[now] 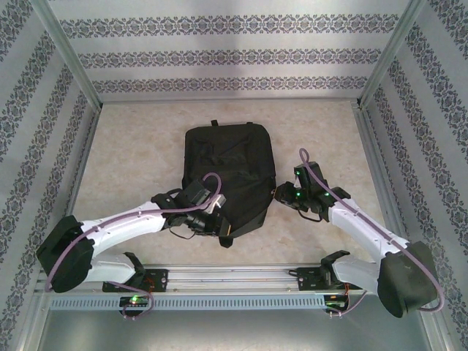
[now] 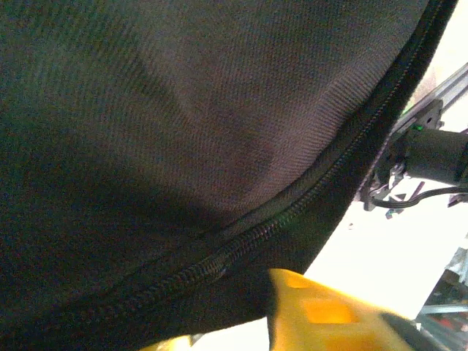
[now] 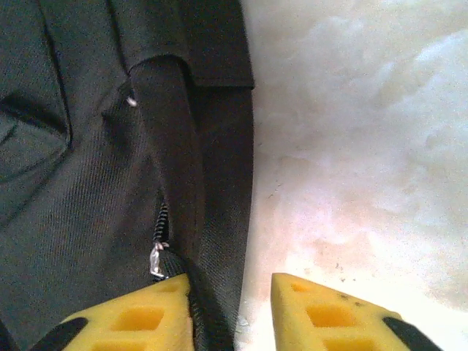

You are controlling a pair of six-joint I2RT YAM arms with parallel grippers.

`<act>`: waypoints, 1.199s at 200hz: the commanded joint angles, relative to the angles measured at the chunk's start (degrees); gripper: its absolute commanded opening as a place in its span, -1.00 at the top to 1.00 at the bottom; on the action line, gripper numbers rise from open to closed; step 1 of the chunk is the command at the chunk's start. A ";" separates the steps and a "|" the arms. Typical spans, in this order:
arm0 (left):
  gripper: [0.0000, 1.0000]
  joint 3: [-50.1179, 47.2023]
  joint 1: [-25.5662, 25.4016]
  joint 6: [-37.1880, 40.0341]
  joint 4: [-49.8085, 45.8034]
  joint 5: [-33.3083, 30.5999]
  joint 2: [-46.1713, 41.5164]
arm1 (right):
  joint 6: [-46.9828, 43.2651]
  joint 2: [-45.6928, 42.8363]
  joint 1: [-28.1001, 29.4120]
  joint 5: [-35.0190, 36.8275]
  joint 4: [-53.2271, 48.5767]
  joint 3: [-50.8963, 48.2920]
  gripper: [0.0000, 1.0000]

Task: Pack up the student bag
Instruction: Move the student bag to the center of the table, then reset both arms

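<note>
The student bag [image 1: 228, 164] is a large black backpack lying flat mid-table. My left gripper [image 1: 219, 228] is at its near edge; in the left wrist view the bag's fabric and a shut zip line [image 2: 292, 208] hang just above the gripper [image 2: 227, 340]. Its yellow fingers [image 2: 329, 314] stand apart with table showing between them. My right gripper [image 1: 282, 194] is at the bag's right edge. Its fingers [image 3: 329, 314] stand apart, and the bag's side seam [image 3: 216, 292] runs down against the left one. A small silver zip pull [image 3: 156, 259] sits just above that finger.
Pale marbled tabletop [image 3: 365, 146] lies bare to the right of the bag. Patterned walls and metal posts [image 1: 66, 51] fence the table on three sides. The right arm [image 2: 431, 153] shows past the bag's edge in the left wrist view.
</note>
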 commanded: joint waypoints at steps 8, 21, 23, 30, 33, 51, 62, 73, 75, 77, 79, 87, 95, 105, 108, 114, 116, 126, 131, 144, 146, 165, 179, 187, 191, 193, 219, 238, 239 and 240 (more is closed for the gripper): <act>-0.98 1.72 -1.00 2.67 -2.56 1.14 -2.33 | -2.38 -3.75 0.30 1.50 -2.25 1.41 -0.93; -1.00 4.38 -0.77 4.81 -5.50 -0.44 -4.20 | -4.55 -7.69 0.74 2.48 -2.77 2.60 -0.96; -1.00 4.90 -0.62 5.05 -5.94 -0.60 -4.53 | -4.93 -8.29 0.87 2.59 -2.81 2.77 -0.95; -1.00 6.47 0.05 6.10 -6.77 0.72 -5.75 | -6.11 -10.41 1.07 3.07 -3.06 3.60 -0.96; -1.00 7.04 0.52 6.59 -6.77 1.93 -6.22 | -6.53 -11.15 1.15 3.37 -3.43 4.08 -0.96; -1.00 10.14 3.16 8.71 -5.48 5.97 -10.30 | -8.39 -15.14 0.92 4.54 -4.21 6.63 -0.95; -1.00 12.32 5.00 11.38 -6.99 3.33 -12.79 | -9.57 -16.73 0.21 4.90 -4.49 8.35 -0.95; -1.00 14.76 7.54 15.00 -9.70 -1.98 -14.28 | -11.98 -17.18 0.17 5.75 -4.21 10.34 -0.95; -1.00 15.31 8.07 15.55 -10.51 -3.60 -14.39 | -12.35 -17.19 0.18 6.29 -4.23 10.87 -0.96; -1.00 15.87 8.56 16.09 -11.28 -5.39 -14.44 | -12.57 -17.12 0.16 6.93 -4.28 11.36 -0.95; -1.00 16.38 9.12 16.66 -12.06 -7.11 -14.45 | -12.91 -17.04 0.20 7.68 -4.35 11.77 -0.95; -1.00 18.07 11.25 19.93 -14.01 -13.10 -14.35 | -13.56 -16.63 0.15 12.34 -4.56 13.26 -0.96; -1.00 18.71 13.13 23.08 -14.11 -20.29 -14.28 | -14.45 -16.18 0.13 17.29 -3.43 13.90 -0.95; -1.00 18.04 15.17 24.88 -11.98 -30.47 -14.64 | -18.43 -16.04 -0.05 20.86 1.19 13.00 -0.95; -1.00 17.45 16.02 25.64 -10.75 -32.79 -14.82 | -19.93 -16.04 -0.05 21.52 3.07 12.37 -0.96; -1.00 16.19 17.92 26.62 -8.33 -36.96 -15.04 | -22.65 -15.96 -0.11 22.66 7.07 11.11 -0.95; -1.00 15.74 18.45 26.77 -7.44 -37.98 -15.06 | -23.82 -15.89 -0.13 22.91 8.46 10.63 -0.95; -1.00 11.76 23.61 29.21 -0.88 -38.08 -14.59 | -28.80 -15.24 -0.22 25.05 15.62 7.89 -0.95; -1.00 9.73 26.55 29.45 2.74 -37.08 -14.03 | -30.51 -14.73 -0.30 26.27 18.69 6.70 -0.96; -1.00 7.74 35.31 27.09 7.16 -32.43 -11.47 | -33.18 -12.94 -1.04 27.98 26.37 4.12 -0.95; -1.00 7.65 36.46 27.17 7.62 -31.62 -10.94 | -33.97 -12.65 -1.24 27.67 27.61 3.80 -0.95; -1.00 4.25 41.50 26.08 13.70 -32.41 -7.85 | -43.94 -9.40 -2.19 24.00 33.78 2.44 -0.95; -1.00 -2.04 42.97 24.89 23.34 -36.89 -8.58 | -46.20 -6.30 -3.32 28.65 35.13 2.32 -0.95; -1.00 -7.31 43.54 25.72 31.70 -38.00 -10.16 | -45.54 -5.05 -4.73 30.89 36.08 1.64 -0.95; -1.00 -10.34 43.65 26.38 36.63 -38.30 -10.86 | -45.48 -4.54 -5.65 31.14 36.61 0.98 -0.95; -1.00 -11.72 43.71 26.79 39.33 -38.52 -11.16 | -45.53 -4.33 -6.11 31.09 36.78 0.60 -0.96; -1.00 -27.02 44.56 35.02 70.25 -41.83 -8.76 | -43.42 0.61 -14.56 29.11 42.31 -4.90 -0.95; -1.00 -27.05 46.31 36.31 66.86 -41.29 -6.35 | -39.63 5.18 -18.83 27.41 42.60 -5.64 -0.95; -1.00 -27.04 46.31 36.48 66.79 -41.10 -6.05 | -39.57 5.29 -18.94 27.18 42.69 -5.73 -0.95; -1.00 -27.00 46.39 36.61 66.75 -40.96 -5.77 | -39.54 5.43 -19.03 26.98 42.78 -5.78 -0.95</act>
